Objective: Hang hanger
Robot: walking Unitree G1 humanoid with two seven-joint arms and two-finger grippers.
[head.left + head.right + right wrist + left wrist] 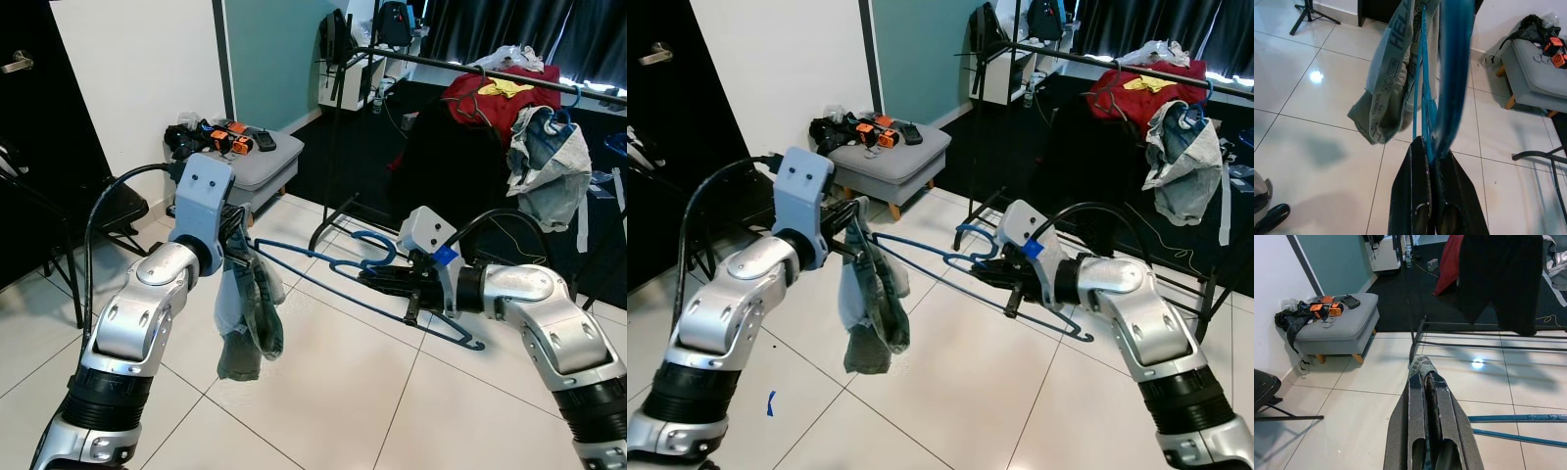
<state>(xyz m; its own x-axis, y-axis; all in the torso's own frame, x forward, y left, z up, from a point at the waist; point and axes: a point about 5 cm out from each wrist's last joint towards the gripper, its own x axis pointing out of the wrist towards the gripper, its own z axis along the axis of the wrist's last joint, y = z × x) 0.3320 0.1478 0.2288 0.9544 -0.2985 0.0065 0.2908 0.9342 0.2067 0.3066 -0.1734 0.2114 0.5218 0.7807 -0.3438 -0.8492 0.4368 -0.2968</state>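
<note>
Open tiled floor [323, 392] lay at 6 o'clock. At 1 o'clock the clothes rack [509, 76], draped with garments [495, 98], blocked the way. The grey ottoman [257, 166] stood at 11 o'clock.

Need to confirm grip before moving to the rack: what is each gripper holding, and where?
The right gripper clamps the blue hanger near its hook. The left gripper pinches the grey-green garment draped over the hanger's far end.

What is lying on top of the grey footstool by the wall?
On the grey footstool lie orange and black tools, a dark flat device and a black bag with straps at its end nearer the wall. What is under the bag is covered.
</note>
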